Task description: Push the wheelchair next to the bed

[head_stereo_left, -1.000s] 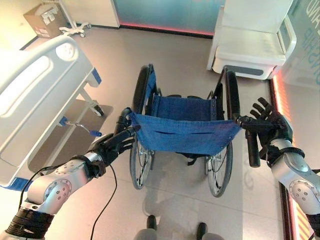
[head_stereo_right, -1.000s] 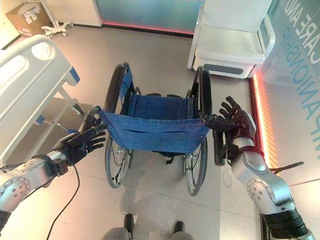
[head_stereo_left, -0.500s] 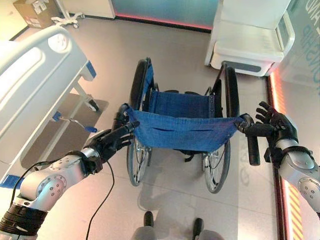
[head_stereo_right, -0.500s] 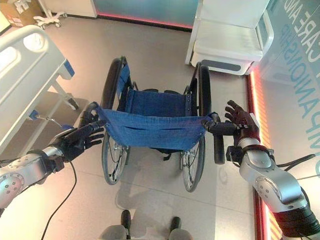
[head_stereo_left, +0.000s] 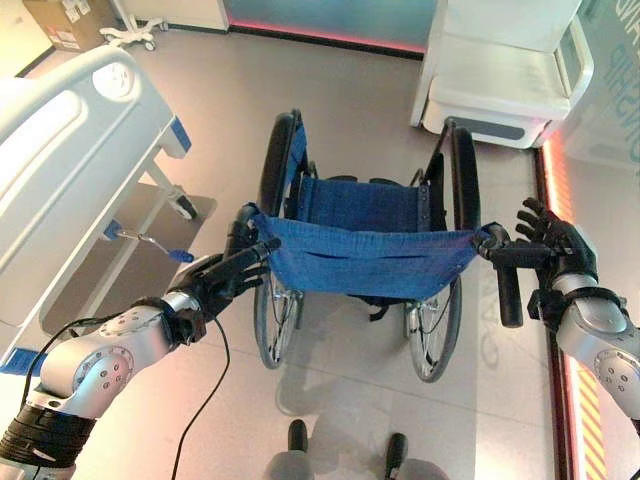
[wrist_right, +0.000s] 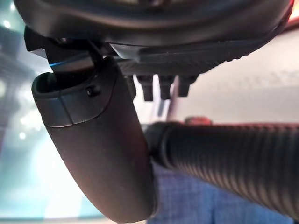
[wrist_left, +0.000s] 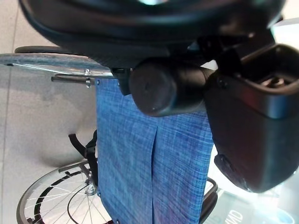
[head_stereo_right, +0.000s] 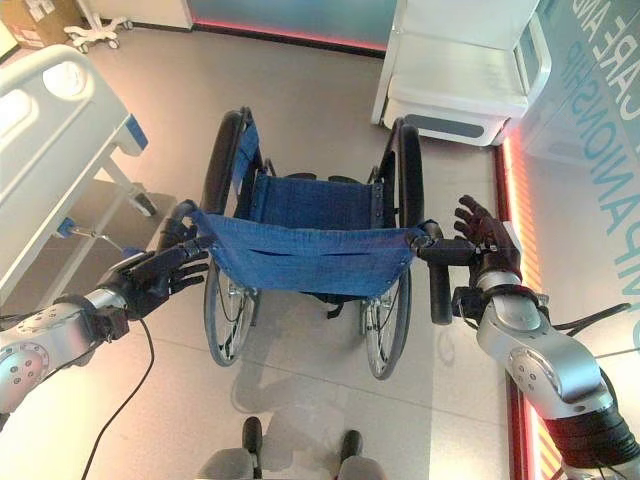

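the wheelchair (head_stereo_left: 370, 250) standing about still, my left hand (head_stereo_left: 222, 282) and right hand (head_stereo_left: 548, 245) spread against its handles; bed (head_stereo_left: 60, 170) beside my left hand, no closer now.

Bright, even room light; red strip glow; wrist views blurred.

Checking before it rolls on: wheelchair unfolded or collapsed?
Unfolded. The wheelchair has its blue back cloth stretched flat between the two push handles, the seat spread, and its big wheels standing well apart.
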Tool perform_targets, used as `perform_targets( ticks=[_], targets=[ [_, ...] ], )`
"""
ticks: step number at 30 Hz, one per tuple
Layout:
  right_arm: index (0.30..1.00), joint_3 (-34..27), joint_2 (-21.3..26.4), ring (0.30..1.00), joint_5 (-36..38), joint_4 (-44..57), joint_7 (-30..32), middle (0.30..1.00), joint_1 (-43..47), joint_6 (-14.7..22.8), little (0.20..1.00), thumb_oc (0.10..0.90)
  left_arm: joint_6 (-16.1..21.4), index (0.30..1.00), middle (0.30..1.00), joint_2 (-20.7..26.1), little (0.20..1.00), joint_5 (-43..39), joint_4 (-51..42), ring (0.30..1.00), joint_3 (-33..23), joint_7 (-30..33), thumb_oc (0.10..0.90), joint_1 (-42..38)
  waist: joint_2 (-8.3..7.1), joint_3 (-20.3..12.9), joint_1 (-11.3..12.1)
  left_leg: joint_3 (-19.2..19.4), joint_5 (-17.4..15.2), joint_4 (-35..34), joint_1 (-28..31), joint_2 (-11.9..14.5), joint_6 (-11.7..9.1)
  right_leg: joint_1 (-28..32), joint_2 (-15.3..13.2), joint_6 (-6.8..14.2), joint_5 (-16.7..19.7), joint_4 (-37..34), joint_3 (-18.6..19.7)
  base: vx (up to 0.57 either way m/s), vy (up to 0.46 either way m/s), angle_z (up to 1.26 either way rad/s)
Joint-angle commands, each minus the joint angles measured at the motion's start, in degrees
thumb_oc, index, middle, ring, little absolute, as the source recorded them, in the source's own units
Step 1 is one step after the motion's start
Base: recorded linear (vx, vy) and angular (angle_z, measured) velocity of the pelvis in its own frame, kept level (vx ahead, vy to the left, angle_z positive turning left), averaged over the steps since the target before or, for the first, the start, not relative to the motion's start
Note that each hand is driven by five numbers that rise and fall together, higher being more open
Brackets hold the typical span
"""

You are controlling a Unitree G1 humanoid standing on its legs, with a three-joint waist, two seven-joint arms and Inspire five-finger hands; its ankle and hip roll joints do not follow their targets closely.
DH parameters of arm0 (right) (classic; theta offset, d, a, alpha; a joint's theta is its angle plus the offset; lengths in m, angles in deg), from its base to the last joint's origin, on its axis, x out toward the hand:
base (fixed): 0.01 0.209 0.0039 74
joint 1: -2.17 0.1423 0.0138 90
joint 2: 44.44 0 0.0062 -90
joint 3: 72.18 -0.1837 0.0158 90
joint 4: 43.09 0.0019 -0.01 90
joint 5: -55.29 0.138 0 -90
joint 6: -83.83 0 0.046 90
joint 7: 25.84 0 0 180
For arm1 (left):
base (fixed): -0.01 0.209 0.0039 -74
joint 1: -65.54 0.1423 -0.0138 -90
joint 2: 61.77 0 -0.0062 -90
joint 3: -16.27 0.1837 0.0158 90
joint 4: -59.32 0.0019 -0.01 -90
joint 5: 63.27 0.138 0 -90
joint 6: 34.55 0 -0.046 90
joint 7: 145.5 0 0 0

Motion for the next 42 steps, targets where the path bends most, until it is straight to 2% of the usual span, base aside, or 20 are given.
perform_targets(
  ticks=[1, 6, 15, 18, 26, 32, 34, 35, 37, 38, 42],
  targets=[
    [0.900, -0.8, 3.6, 0.900, -2.5, -2.8, 4.6, 0.900, 2.8, -2.6, 0.900, 0.800, 3.9, 0.900, 0.900, 2.6, 0.900, -1.4, -1.7, 0.900, -1.0, 0.2, 0.800, -6.9, -0.01, -2.6, -2.0, 2.6, -1.0, 3.6, -3.3, -1.1, 1.6, -4.9, -0.8, 0.6, 4.0, 2.8, 0.6, -0.01, -0.001, -0.04],
    [0.900, 0.8, 2.8, 0.900, 0.3, -3.2, 2.7, 0.900, 2.2, -6.2, 0.900, 0.800, 4.0, 0.900, 0.900, 1.9, 0.900, -1.0, -2.4, 0.900, -1.2, 0.4, 0.800, -6.7, 0.11, -2.5, -2.3, 2.8, -0.8, 3.7, -3.3, -1.0, 1.6, -5.1, -0.8, 0.2, 4.0, 2.9, 0.8, 0.00, 0.000, 0.00],
    [0.900, 0.1, 2.9, 0.900, 1.9, -5.8, -3.8, 0.900, -0.5, -4.5, 0.900, 0.800, 5.4, 0.900, 0.900, 2.3, 0.900, -1.1, -1.7, 0.900, -1.5, 0.3, 0.800, -6.0, 0.05, -2.4, -2.9, 2.9, -0.9, 3.7, -3.4, -1.1, 1.5, -5.4, -0.6, 0.1, 3.9, 3.0, 1.1, 0.00, -0.006, -0.03],
    [0.900, 0.4, 3.4, 0.900, 0.8, -5.8, -6.7, 0.900, -0.7, -6.1, 0.900, 0.800, 5.4, 0.900, 0.900, 2.6, 0.900, -1.1, -1.8, 0.900, -1.8, -0.3, 0.800, -5.7, 0.03, -2.5, -3.1, 3.1, -0.8, 3.7, -3.7, -1.1, 1.5, -5.8, -0.5, -0.1, 4.0, 3.0, 1.1, -0.01, -0.003, -0.02],
    [0.900, 1.5, 4.8, 0.900, -4.6, -8.4, -5.3, 0.900, 0.5, -9.8, 0.900, 0.800, 6.2, 0.900, 0.900, 3.1, 0.900, -2.0, -0.9, 0.900, -0.7, 0.5, 0.800, -7.3, 0.01, -1.7, -3.4, 3.3, -0.6, 3.9, -4.2, -1.0, 1.5, -6.2, -0.3, -0.3, 4.0, 3.1, 1.3, -0.01, 0.000, -0.01],
    [0.900, 2.8, 7.1, 0.900, -6.3, -9.5, -7.9, 0.900, 3.0, -12.4, 0.900, 0.800, 6.1, 0.900, 0.900, 4.1, 0.900, -2.7, -0.1, 0.900, 0.7, 0.2, 0.800, -9.6, -0.15, -0.9, -3.4, 3.1, -0.4, 4.3, -4.7, -1.0, 1.4, -6.8, -0.2, -0.5, 4.2, 3.4, 1.4, -0.03, -0.007, -0.01],
    [0.900, 3.9, 7.8, 0.900, -10.1, -10.4, -9.2, 0.900, 4.3, -14.1, 0.900, 0.800, 6.6, 0.596, 0.596, 4.2, 0.596, -3.0, 0.4, 0.596, 1.5, 0.0, 0.598, -10.5, -0.11, -0.5, -3.3, 3.1, -0.4, 4.5, -5.0, -1.0, 1.5, -7.0, -0.2, -0.5, 4.2, 3.5, 1.5, -0.02, -0.002, -0.01],
    [0.900, 4.0, 7.8, 0.900, -10.4, -10.5, -9.5, 0.900, 4.4, -14.2, 0.900, 0.800, 6.6, 0.596, 0.596, 4.2, 0.596, -3.0, 0.5, 0.596, 1.5, 0.0, 0.598, -10.5, -0.10, -0.5, -3.3, 3.0, -0.4, 4.5, -5.0, -1.0, 1.5, -7.1, -0.2, -0.5, 4.2, 3.5, 1.5, 0.00, 0.000, 0.00],
    [0.300, 5.1, 8.5, 0.300, -12.3, -11.5, -11.8, 0.300, 5.8, -16.4, 0.300, 0.400, 6.9, 0.444, 0.444, 4.3, 0.444, -3.2, 0.9, 0.444, 2.1, 0.1, 0.496, -11.4, -0.07, -0.3, -3.3, 2.9, -0.4, 4.5, -5.1, -1.0, 1.5, -7.2, -0.2, -0.6, 4.2, 3.6, 1.6, 0.00, 0.000, 0.00],
    [0.300, 5.5, 9.0, 0.300, -13.9, -11.9, -13.0, 0.300, 6.3, -17.7, 0.300, 0.400, 7.1, 0.309, 0.309, 4.4, 0.309, -3.3, 1.1, 0.309, 2.3, 0.0, 0.406, -11.5, -0.09, -0.2, -3.2, 2.8, -0.3, 4.5, -5.2, -1.1, 1.4, -7.2, -0.2, -0.6, 4.2, 3.7, 1.6, 0.00, 0.000, 0.00],
    [0.300, 6.4, 10.1, 0.300, -13.7, -13.6, -16.0, 0.300, 7.5, -19.1, 0.300, 0.400, 7.4, 0.300, 0.300, 5.0, 0.300, -4.2, 1.1, 0.300, 2.2, 0.1, 0.400, -12.1, -0.09, 0.0, -3.0, 2.6, -0.2, 4.4, -5.3, -1.1, 1.4, -7.3, -0.3, -0.7, 4.3, 3.7, 1.4, 0.00, 0.000, 0.00]
  ],
)
